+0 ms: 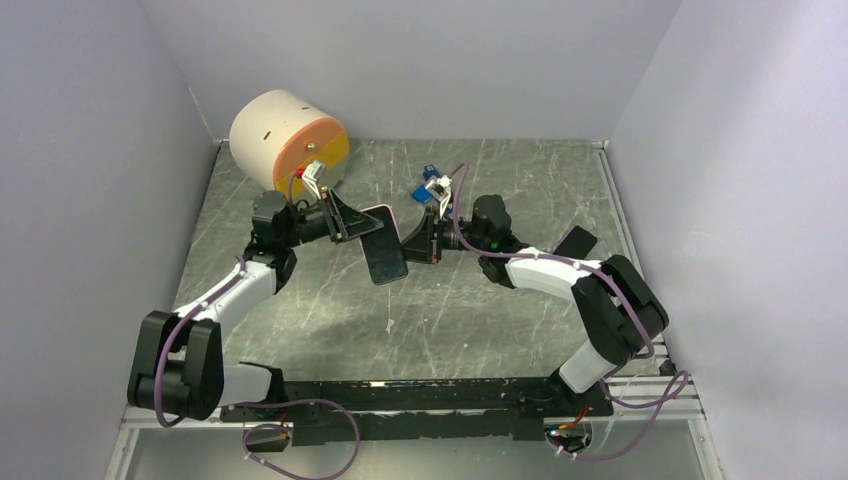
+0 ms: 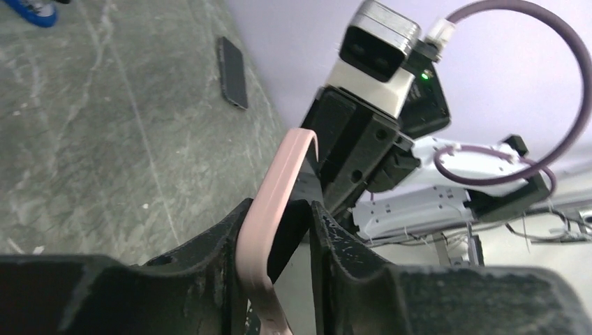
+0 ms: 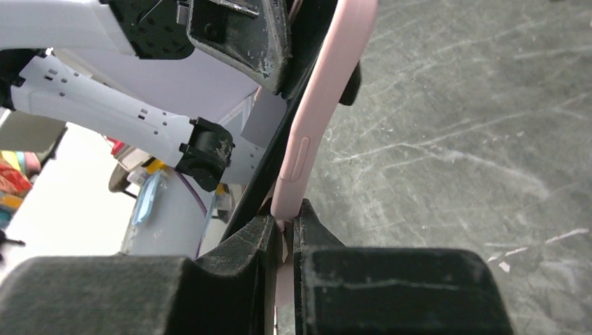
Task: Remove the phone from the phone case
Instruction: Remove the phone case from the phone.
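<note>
in the overhead view the phone case (image 1: 386, 211) shows only as a thin pink rim above the dark phone (image 1: 384, 258), and whether the phone sits in or out of it is too small to tell. the right gripper (image 1: 432, 243) is edge-on there, its fingertips lost against the phone. from the left wrist the case runs off the bottom edge, most of the phone is hidden behind it, and it is unclear whether the left gripper (image 2: 279, 213) presses the case or only flanks it. a blue thing (image 2: 31, 10) is cut by the top left corner. from the right wrist the case leaves the top edge, its lower end buried between the fingers (image 3: 244, 244); the clutter (image 3: 21, 174) at far left is blurred
</note>
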Tool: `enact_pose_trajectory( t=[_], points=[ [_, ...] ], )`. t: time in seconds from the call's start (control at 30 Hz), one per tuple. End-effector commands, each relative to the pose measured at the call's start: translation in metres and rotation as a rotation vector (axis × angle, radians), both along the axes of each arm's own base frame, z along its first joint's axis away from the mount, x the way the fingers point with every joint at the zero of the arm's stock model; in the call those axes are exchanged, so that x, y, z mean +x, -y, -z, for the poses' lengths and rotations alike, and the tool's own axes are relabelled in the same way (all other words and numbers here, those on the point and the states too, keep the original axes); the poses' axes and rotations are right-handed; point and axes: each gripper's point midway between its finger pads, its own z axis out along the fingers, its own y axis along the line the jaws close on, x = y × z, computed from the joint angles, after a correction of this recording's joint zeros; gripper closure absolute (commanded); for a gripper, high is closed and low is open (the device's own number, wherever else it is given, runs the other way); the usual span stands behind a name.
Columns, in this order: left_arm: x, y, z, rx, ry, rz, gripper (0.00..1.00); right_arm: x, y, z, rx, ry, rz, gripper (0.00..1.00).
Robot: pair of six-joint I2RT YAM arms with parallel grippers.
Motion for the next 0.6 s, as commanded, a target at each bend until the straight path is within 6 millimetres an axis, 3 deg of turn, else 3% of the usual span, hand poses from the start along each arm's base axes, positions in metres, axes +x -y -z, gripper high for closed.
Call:
enact_pose_trajectory(
  t=[0.0, 0.33, 0.57],
  points=[
    [0.042, -0.013, 0.035, 0.097, -0.045, -0.207, 0.61, -0.016, -0.007, -0.042, 0.099, 0.091, -0.069, 1.00],
    [0.059, -0.031, 0.036, 0.229, -0.027, -0.331, 0.35, 0.006, -0.005, -0.015, 0.042, -0.045, 0.031, 1.00],
    [0.058, -0.055, 0.033, 0.383, 0.021, -0.456, 0.22, 0.026, 0.000, 0.005, 0.014, -0.174, 0.120, 1.00]
  ],
)
